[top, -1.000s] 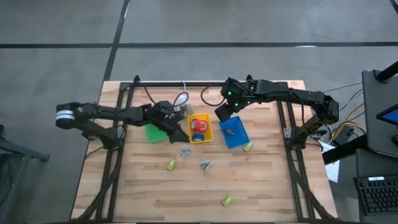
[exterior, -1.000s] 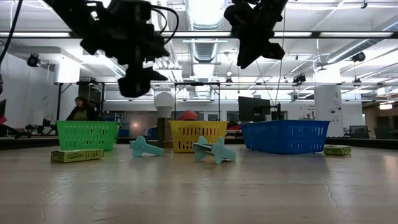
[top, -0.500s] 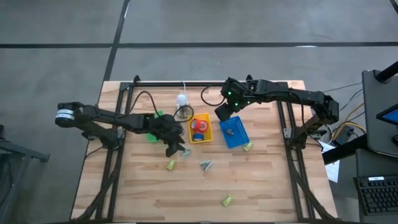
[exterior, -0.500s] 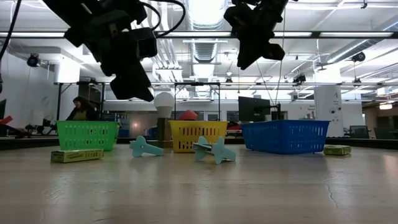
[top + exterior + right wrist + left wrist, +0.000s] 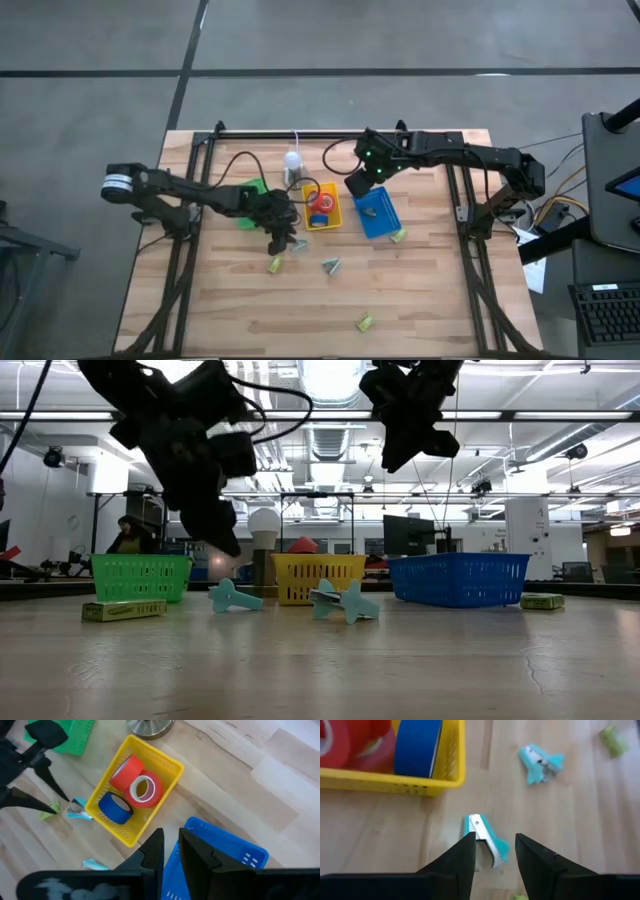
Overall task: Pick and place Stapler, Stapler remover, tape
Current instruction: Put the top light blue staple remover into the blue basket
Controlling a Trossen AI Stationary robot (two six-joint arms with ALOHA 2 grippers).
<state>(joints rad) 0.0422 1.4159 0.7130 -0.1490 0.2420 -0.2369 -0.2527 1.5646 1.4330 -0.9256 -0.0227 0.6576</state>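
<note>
Stapler remover (image 5: 485, 837) on the bare table (image 5: 440, 300), just in front of the yellow tray (image 5: 445, 782), lying flat with its teal wings to either side and the metal jaw end pointing sideways. Small and light by the look of it, hard plastic and steel, smooth on the wings, so likely to skid or spin on the wood if nudged from one side only. Best taken across the narrow middle, both fingers meeting it together, not by the flared tips.

Farthest left, green tray (image 5: 245, 212), partly under the left arm. Next, left claw (image 5: 282, 243) low over the table, fingers moderately apart and still above the remover, not yet around it, nothing gripped yet. Small yellow-green stapler (image 5: 274, 265) close by on the near side.

Then the yellow tray, holding the blue tape (image 5: 417, 745) and the red rolls (image 5: 142, 790), one red roll face up and the others on edge, all crowded together. Second teal remover (image 5: 541, 762) loose on the table a little to the right, well clear of the claw. Another stapler (image 5: 365, 322) alone toward the front edge.

Right of that, right claw (image 5: 357, 183) waiting high between the yellow and blue trays, fingers drawn close together, nothing between them. Blue tray (image 5: 225, 852) with one remover (image 5: 370, 210) already inside, and a third stapler (image 5: 398, 236) just off its right corner.
</note>
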